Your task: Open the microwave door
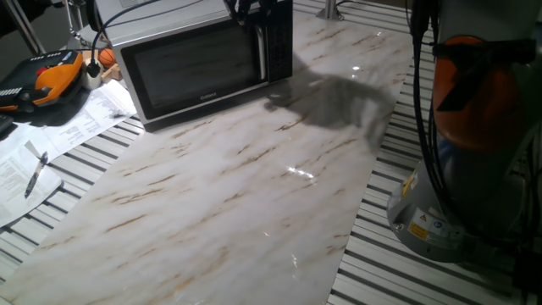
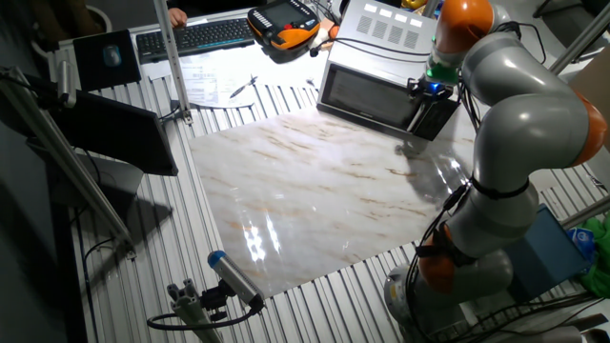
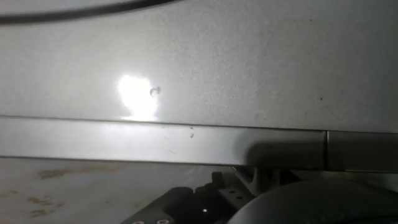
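Note:
The microwave (image 1: 161,27) stands at the back of the marble board, silver-grey, with a black keypad strip (image 1: 280,38) on its right. The microwave door (image 1: 199,66) is shut, its vertical silver handle (image 1: 264,52) beside the keypad. My gripper (image 1: 254,10) hangs over the microwave's top front edge, above the handle. In the other fixed view the hand (image 2: 426,93) sits at the microwave's (image 2: 386,29) front right corner, by the door (image 2: 367,95). The hand view shows the grey top (image 3: 217,56) and the door's upper edge (image 3: 155,142). The fingers show dimly at the bottom.
The marble board (image 1: 254,186) lies over a slatted table. An orange teach pendant (image 1: 51,80), papers (image 1: 85,119) and a pen (image 1: 35,174) lie left of the microwave. My arm's base (image 1: 474,169) stands at the right. A keyboard (image 2: 195,35) lies behind.

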Robot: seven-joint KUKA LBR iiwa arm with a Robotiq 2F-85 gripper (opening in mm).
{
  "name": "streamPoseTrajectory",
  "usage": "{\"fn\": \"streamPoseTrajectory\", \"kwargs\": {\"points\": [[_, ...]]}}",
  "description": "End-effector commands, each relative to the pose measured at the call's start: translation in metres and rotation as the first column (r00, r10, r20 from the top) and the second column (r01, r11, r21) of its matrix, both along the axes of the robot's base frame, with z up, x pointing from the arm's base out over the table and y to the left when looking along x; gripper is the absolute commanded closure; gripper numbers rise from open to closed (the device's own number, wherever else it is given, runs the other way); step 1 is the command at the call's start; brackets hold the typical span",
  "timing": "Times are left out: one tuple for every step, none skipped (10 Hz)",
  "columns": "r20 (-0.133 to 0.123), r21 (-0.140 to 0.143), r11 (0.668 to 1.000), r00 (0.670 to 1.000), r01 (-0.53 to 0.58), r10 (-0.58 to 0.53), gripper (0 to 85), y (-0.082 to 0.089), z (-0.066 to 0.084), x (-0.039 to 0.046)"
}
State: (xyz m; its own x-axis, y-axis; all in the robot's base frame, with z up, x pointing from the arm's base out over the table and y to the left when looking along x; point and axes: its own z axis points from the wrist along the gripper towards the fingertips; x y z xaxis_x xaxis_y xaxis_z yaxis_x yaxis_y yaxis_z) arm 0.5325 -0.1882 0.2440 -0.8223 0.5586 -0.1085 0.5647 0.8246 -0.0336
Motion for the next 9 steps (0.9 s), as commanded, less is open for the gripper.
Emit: {"fn": "streamPoseTrajectory", "kwargs": {"points": [[0.001,-0.001,1.000,1.000,0.002,-0.002,51.0,0.0000,-0.0002,-0.0001],[0.002,-0.001,1.000,1.000,0.004,-0.004,51.0,0.0002,-0.0005,-0.0001],[0.002,0.002,1.000,1.000,0.004,-0.004,51.0,0.0005,-0.0016,-0.0005],[0.007,0.002,1.000,1.000,0.003,-0.003,51.0,0.0012,-0.0039,-0.0009],[0.011,0.002,1.000,1.000,0.001,-0.001,51.0,0.0016,-0.0054,-0.0010],[0.012,0.011,1.000,1.000,-0.008,0.008,51.0,0.0016,-0.0059,-0.0007],[0.011,0.014,1.000,1.000,-0.020,0.020,68.0,0.0015,-0.0059,-0.0005],[0.007,0.024,0.999,0.999,-0.037,0.037,68.0,0.0013,-0.0055,-0.0007],[0.007,0.027,0.998,0.999,-0.047,0.047,85.0,0.0014,-0.0052,-0.0009]]}}
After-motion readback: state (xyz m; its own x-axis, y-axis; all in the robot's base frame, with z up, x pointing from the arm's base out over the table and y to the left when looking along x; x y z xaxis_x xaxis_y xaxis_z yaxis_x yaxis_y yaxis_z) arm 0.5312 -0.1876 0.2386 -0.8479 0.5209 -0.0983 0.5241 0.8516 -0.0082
